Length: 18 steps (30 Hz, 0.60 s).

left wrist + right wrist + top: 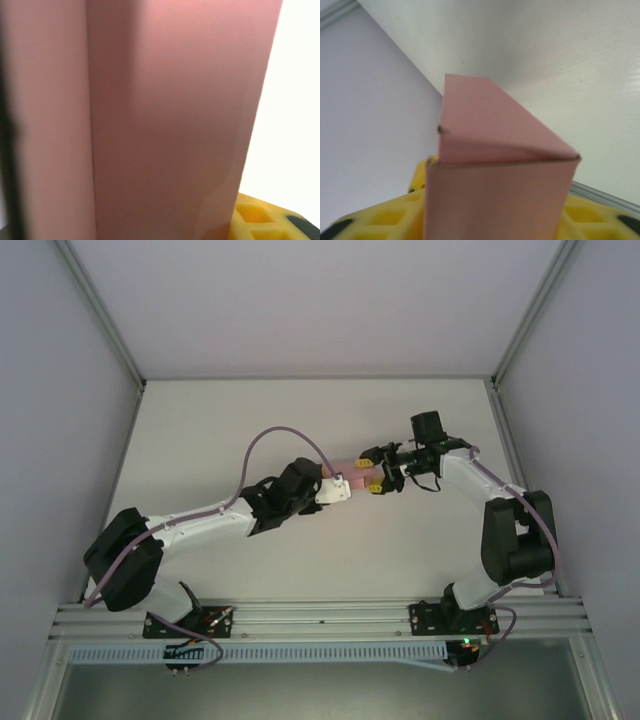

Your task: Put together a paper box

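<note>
The pink paper box [355, 468] hangs above the table's middle, between the two arms. In the left wrist view the paper box [170, 115] is very close, and one yellow finger [262, 220] shows partly behind it at the bottom right. My left gripper [340, 483] is shut on its left end. From the right, my right gripper [372, 472] straddles the other end. In the right wrist view the box [495, 195] stands between the yellow fingers [385, 222], with a folded flap sloping away on top. The box hides their inner faces, so contact cannot be judged.
The white tabletop [300, 420] lies below the arms, enclosed by grey walls and a metal frame [120, 340]. An aluminium rail [320, 618] carrying both arm bases runs along the near edge.
</note>
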Available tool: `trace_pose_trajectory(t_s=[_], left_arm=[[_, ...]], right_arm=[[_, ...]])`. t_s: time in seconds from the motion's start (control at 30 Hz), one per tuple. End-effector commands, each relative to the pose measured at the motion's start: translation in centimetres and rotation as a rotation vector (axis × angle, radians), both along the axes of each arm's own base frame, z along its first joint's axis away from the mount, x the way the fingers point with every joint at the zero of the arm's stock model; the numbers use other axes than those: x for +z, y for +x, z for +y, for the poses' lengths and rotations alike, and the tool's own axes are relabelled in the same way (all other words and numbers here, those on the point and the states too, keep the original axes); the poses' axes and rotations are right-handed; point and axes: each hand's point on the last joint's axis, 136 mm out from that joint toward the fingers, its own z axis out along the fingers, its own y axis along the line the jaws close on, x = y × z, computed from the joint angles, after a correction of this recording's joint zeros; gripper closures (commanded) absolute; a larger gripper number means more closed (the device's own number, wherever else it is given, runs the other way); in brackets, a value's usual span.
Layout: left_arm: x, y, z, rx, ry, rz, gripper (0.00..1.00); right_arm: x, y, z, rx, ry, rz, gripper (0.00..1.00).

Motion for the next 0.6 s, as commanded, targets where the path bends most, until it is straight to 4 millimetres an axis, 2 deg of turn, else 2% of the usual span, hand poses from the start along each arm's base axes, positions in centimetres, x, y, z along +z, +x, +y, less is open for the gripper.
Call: trace_pose_trajectory(t_s=[0.0,0.07,0.17,0.23,0.3,0.33,0.4,0.5,0.57], left_arm=[[2.7,2.1,0.1,0.070,-0.045,-0.049,0.64],[1.6,1.5,0.4,0.050,-0.006,0.031,0.68],[0.2,0.9,1.2,0.053,0.052,0.172,0.76],[-0.4,-0.1,1.8,0.021,0.078,0.287,0.74],[-1.7,-2.4,2.8,-0.047,0.152,0.442,0.70],[-2.5,-3.3,3.3,-0.070,0.196,0.500,0.70],[-3.2,-3.1,3.8,-0.032,0.243,0.537,0.70],[-4.0,-2.9,4.2,-0.018,0.273,0.585,0.69],[-4.4,-2.5,4.2,-0.005,0.288,0.606,0.69]], right_arm=[[0.2,-1.5,-0.9,0.057,-0.015,0.007,0.31],[0.5,0.2,-3.0,-0.004,-0.090,-0.103,0.24],[2.4,3.4,-6.4,-0.099,-0.174,-0.375,0.01],[4.2,5.3,-9.2,-0.148,-0.269,-0.619,0.00],[6.3,6.1,-11.5,-0.151,-0.385,-0.861,0.00],[7.7,5.7,-11.3,-0.076,-0.422,-1.018,0.00],[8.7,4.2,-10.6,0.064,-0.523,-1.212,0.00],[8.3,1.0,-7.3,0.291,-0.498,-1.389,0.00],[7.8,-0.3,-5.5,0.381,-0.455,-1.463,0.00]])
